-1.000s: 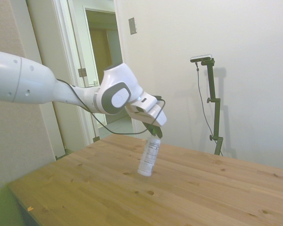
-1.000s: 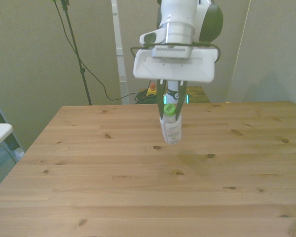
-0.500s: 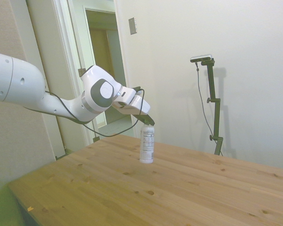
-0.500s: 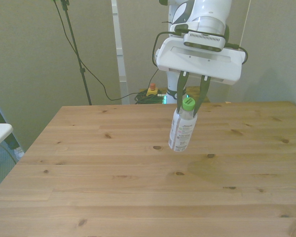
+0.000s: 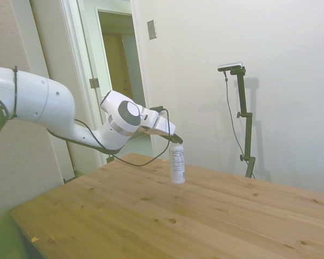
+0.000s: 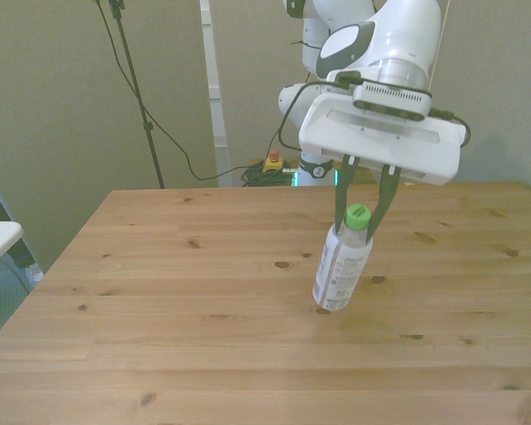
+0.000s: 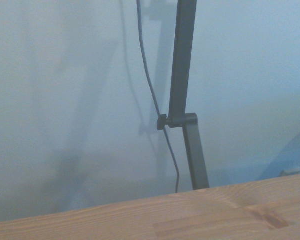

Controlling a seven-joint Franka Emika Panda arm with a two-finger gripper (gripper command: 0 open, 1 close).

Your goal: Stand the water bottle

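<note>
A pine worktop (image 5: pixel 216 216) of knotty planks fills the lower room. Behind the jaws in the side view, a pale wall (image 5: pixel 281 48) carries a small grey plate (image 5: pixel 152 29), beside an open white-framed doorway (image 5: pixel 116 65). In the front view, beige panels (image 6: pixel 62 106) stand beyond the jaws, with a black cable (image 6: pixel 173 142) trailing down.

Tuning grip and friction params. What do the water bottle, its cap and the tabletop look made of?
Water bottle: looks like thin plastic under a white, matte, printed wrap label; the wall itself hardly shows.
Cap: bright green, probably moulded plastic; too small to see ribbing.
Table: glued pale wood planks with knots and grain, likely pine, with a low-sheen finish.
The gripper holds the bottle just below the cap.
</note>
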